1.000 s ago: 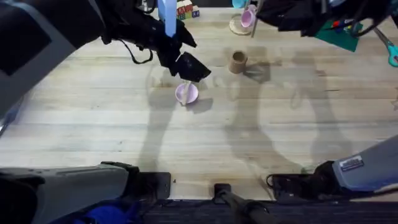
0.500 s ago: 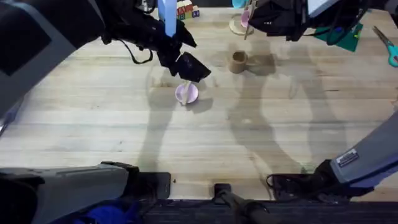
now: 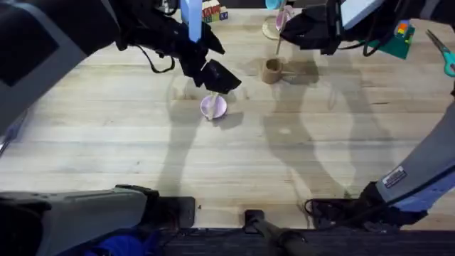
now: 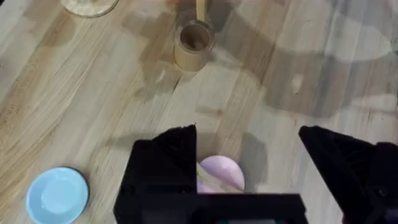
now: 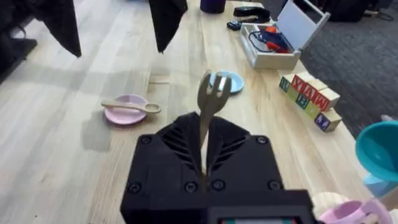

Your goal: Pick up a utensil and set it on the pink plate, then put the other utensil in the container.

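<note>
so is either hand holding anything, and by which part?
The right hand holds the wooden fork by its handle, prongs pointing away from the hand. The left hand is open above the pink plate, holding nothing.

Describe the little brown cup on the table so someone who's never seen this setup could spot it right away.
Look at the far middle of the wooden table. The cup stands upright there, just this side of the pink mug on its round coaster. It is the plain tan cylinder with an open top and no handle.
</note>
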`<state>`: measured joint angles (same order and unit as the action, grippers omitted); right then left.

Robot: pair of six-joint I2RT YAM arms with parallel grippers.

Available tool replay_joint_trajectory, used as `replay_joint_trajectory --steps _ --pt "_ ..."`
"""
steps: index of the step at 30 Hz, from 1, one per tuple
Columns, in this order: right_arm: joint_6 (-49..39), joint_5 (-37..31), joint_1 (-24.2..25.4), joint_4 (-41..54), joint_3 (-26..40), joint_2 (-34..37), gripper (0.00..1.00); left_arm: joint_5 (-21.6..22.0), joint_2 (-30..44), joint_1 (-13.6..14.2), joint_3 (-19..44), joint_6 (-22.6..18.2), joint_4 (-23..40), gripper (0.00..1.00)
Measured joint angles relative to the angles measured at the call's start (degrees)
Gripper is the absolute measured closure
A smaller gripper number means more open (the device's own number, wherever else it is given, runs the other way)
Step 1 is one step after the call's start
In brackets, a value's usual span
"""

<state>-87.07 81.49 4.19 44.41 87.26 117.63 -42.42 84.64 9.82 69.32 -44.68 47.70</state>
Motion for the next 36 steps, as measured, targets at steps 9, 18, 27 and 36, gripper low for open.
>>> replay_joint_trajectory --steps 9,18,27,36 --pt "0.0 0.0 0.0 -0.8 0.0 2.3 0.97 0.0 0.0 0.0 0.0 0.0 0.0 0.008" --pt "0.0 0.0 0.0 -1.1 0.0 2.5 0.97 0.0 0.0 0.0 0.0 0.0 0.0 0.008" --pt "0.0 -0.5 0.0 -1.1 0.0 2.5 0.97 0.0 0.0 0.0 0.0 0.0 0.0 0.008" --pt "0.0 -0.7 0.0 -1.1 0.0 5.2 0.97 0.0 0.0 0.0 0.0 0.0 0.0 0.008"
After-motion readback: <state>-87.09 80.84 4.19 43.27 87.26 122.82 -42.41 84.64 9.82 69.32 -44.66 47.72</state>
